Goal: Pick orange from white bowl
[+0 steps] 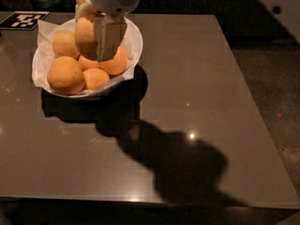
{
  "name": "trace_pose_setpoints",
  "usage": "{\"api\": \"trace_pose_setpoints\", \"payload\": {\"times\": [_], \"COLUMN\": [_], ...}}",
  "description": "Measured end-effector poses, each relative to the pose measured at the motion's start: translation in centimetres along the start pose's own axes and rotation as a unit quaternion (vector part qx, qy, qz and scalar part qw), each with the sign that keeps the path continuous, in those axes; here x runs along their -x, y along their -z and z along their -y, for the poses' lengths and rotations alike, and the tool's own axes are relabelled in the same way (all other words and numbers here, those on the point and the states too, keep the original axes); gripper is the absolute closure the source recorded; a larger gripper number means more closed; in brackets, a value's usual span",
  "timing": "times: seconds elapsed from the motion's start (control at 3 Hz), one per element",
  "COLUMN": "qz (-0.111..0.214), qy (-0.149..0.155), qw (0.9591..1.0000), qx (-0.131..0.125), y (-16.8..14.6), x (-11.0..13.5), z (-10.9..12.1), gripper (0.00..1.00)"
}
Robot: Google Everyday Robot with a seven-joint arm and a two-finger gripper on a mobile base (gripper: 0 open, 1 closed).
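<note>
Above the pile, toward the back of the white bowl [134,41], hangs the orange [85,32] I have picked: dull yellow-orange, faintly dimpled, its right side hidden behind the pale tip of my pincer [107,48]. It touches that tip. I have closed on it and am lifting it. My pincer hangs from the top of the view, its white housing above the bowl and its tip raised above the other fruit.

Below it lie five other oranges. One [64,43] rests just to its left against the crumpled paper [46,32] lining the bowl. A deeper-orange one [120,62] lies just below and right of my tip. The largest [65,75] sits at the front left with a smaller one [95,77] beside it, and a sliver of another [86,62] shows between these and mine.

The bowl stands on the far left part of a dark, glossy table [197,93]. A black-and-white marker [23,20] lies flat at the far left corner, near the bowl but apart from it. My shadow [183,165] spreads over the tabletop in front of the bowl and to its right. Beyond the table's right edge is dim floor [272,78].
</note>
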State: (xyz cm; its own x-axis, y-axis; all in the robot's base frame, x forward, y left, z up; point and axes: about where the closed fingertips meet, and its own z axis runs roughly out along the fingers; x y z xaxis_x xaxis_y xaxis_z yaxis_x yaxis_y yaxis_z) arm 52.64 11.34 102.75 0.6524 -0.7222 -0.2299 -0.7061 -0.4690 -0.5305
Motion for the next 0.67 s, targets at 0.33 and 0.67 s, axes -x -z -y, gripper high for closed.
{"api": "trace_pose_setpoints", "payload": {"times": [0.33,0.67], "qz": [0.005,0.005], "qy": [-0.019,-0.019], "qw": [0.9996,0.9996], "qx": [-0.021,-0.021], "y": [3.01,3.07], "x": [2.50,2.54], "z": [-3.24,-3.35], "gripper": [1.00,1.00]}}
